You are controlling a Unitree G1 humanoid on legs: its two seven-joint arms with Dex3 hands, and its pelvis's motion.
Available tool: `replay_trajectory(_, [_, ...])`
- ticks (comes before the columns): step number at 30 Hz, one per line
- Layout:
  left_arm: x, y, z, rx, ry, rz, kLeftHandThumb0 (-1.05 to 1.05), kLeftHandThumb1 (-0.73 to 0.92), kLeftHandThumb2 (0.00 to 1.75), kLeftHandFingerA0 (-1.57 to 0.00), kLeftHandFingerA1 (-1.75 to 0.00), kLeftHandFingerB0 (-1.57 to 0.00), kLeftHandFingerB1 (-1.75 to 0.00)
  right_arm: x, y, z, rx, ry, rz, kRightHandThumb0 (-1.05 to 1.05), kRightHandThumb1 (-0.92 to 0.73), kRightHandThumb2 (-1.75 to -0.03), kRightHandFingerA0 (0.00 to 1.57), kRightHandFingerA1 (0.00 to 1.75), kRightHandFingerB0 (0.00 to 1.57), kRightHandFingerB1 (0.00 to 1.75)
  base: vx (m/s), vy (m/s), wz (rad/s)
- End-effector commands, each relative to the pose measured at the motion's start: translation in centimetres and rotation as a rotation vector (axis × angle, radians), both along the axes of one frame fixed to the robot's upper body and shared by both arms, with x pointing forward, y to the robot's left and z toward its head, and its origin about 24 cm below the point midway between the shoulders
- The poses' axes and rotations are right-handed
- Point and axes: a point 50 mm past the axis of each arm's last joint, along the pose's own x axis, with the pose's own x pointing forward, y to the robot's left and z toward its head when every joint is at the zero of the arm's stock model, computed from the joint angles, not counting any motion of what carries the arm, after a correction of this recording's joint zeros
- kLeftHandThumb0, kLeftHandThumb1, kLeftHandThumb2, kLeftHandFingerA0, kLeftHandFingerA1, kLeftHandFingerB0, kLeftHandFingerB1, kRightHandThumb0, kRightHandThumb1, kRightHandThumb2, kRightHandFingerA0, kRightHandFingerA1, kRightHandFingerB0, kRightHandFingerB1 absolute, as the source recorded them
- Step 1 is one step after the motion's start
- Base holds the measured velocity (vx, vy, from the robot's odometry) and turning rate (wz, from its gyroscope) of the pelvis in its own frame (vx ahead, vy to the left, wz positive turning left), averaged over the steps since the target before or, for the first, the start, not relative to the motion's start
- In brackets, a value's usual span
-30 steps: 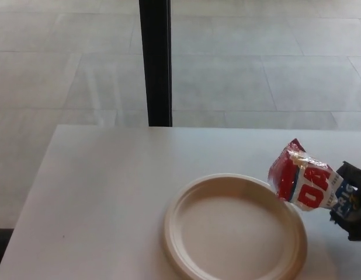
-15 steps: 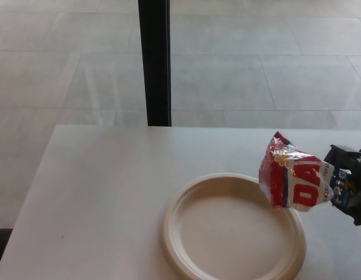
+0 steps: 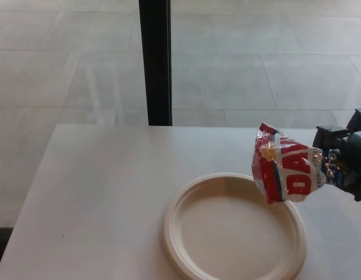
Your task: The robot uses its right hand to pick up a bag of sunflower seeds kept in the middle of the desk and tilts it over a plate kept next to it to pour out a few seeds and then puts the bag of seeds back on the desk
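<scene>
Head view: right hand [image 3: 344, 163] at the picture's right edge, clamped on the base end of the bag of sunflower seeds [image 3: 285, 166]. Bag held off the desk [image 3: 99, 192], tipped sideways, crumpled top end pointing left and hanging over the right rim of the plate [image 3: 233, 230]. Left hand not showing anywhere.

Looks like thin crinkly foil — light, soft, glossy, probably slippery and quick to buckle where squeezed. Best gripped low, at the closed base as now, leaving the mouth free; too hard a squeeze could push seeds out in a rush. Cannot tell whether the top is torn open, nor how full the bag is; contents hidden behind the print.

Plate pale, shallow, round, raised rim — bare inside, not a seed visible. Pouring judged not yet begun; more tilt likely needed.
</scene>
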Motion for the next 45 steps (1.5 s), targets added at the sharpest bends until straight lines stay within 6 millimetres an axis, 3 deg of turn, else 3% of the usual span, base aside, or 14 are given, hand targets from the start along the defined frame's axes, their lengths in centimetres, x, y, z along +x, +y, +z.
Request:
replay_trajectory(1, [-0.1,0.7,0.5,0.029,0.008,0.009,-0.84,0.81,0.65,-0.31,-0.54,-0.49,-0.42,0.7,-0.4,1.7,-0.094,-0.027,0.006,-0.19,-0.64,-0.9,1.03,1.73,0.69,1.39,0.0,0.0,0.0])
replay_trajectory(3, [-0.2,0.7,0.5,0.026,0.007,0.0,-0.84,0.82,0.65,-0.31,-0.53,-0.47,-0.41,0.7,-0.4,1.9,-0.096,-0.032,0.013,-0.23,-0.68,-0.9,0.84,1.75,0.69,1.42,0.0,0.0,0.0])
replay_trajectory(6, [-0.2,0.7,0.6,0.036,0.002,-0.031,-0.87,0.83,0.65,-0.33,-0.56,-0.44,-0.41,0.8,0.0,2.5,-0.128,-0.071,0.042,-0.26,-0.69,-0.78,0.86,1.75,0.79,0.97,0.0,0.0,0.0])
replay_trajectory(11, [0.1,0.9,0.6,0.031,0.006,0.003,-0.86,0.82,0.65,-0.32,-0.57,-0.48,-0.43,1.2,0.7,3.2,-0.183,-0.097,0.09,-0.23,-0.68,-0.69,0.93,1.69,0.83,0.76,0.0,0.0,0.0])
replay_trajectory(12, [0.1,0.8,0.6,0.029,-0.003,0.007,-0.85,0.81,0.65,-0.31,-0.56,-0.48,-0.42,1.3,1.1,3.5,-0.218,-0.121,0.119,-0.31,-0.53,-1.0,1.17,1.31,0.8,0.77,0.0,0.0,0.0])
replay_trajectory(13, [0.2,0.8,0.6,0.039,0.006,-0.012,-0.85,0.82,0.65,-0.31,-0.55,-0.48,-0.41,1.3,1.1,3.7,-0.226,-0.127,0.124,-0.23,-0.63,-0.84,1.09,1.68,0.77,0.64,0.0,0.0,0.0])
replay_trajectory(14, [0.3,0.9,0.6,0.04,0.0,-0.008,-0.84,0.65,1.06,-0.3,-0.59,-0.44,-0.54,1.3,1.2,3.8,-0.256,-0.145,0.14,-0.25,-0.67,-0.8,0.93,1.71,0.86,0.72,0.0,0.0,0.0])
replay_trajectory(15, [0.3,0.9,0.7,0.039,0.0,-0.007,-0.84,0.65,1.06,-0.3,-0.59,-0.44,-0.54,1.3,1.2,3.8,-0.26,-0.147,0.143,-0.25,-0.67,-0.8,0.93,1.71,0.86,0.72,0.0,0.0,0.0])
replay_trajectory(16, [0.3,0.9,0.7,0.038,-0.004,-0.01,-0.84,0.82,0.65,-0.35,-0.54,-0.48,-0.42,1.3,1.3,3.9,-0.285,-0.155,0.151,-0.25,-0.66,-0.83,0.92,1.75,0.84,0.93,0.0,0.0,0.0])
replay_trajectory(20, [0.4,0.9,0.8,0.037,-0.01,-0.018,-0.84,0.83,0.65,-0.33,-0.57,-0.47,-0.43,1.3,1.6,4.2,-0.376,-0.178,0.191,-0.28,-0.68,-0.7,0.92,1.73,0.82,0.71,0.0,0.0,0.0])
replay_trajectory(31, [0.4,1.0,0.9,0.046,-0.013,-0.033,-0.82,0.83,0.66,-0.31,-0.56,-0.45,-0.4,1.0,1.8,4.5,-0.347,-0.2,0.221,-0.26,-0.64,-0.79,0.9,1.73,0.84,0.82,0.0,0.0,0.0])
replay_trajectory(36, [0.4,1.2,0.9,0.035,-0.024,0.013,-0.85,0.8,0.64,-0.3,-0.56,-0.49,-0.43,0.6,2.3,4.5,-0.334,-0.185,0.245,-0.31,-0.75,-0.7,0.92,1.68,0.78,0.52,0.0,0.0,0.0])
replay_trajectory(42, [0.3,1.2,0.9,0.046,0.013,-0.028,-0.9,0.68,0.81,-0.27,-0.54,-0.41,-0.43,0.5,3.1,4.8,-0.345,-0.226,0.283,-0.34,-0.71,-0.68,0.95,1.69,0.84,0.66,0.0,0.0,0.0])
replay_trajectory(45, [0.4,1.2,1.0,0.048,-0.006,-0.013,-0.84,0.83,0.65,-0.31,-0.54,-0.49,-0.42,0.4,3.6,4.8,-0.333,-0.225,0.316,-0.31,-0.72,-0.71,0.93,1.67,0.8,0.64,0.0,0.0,0.0])
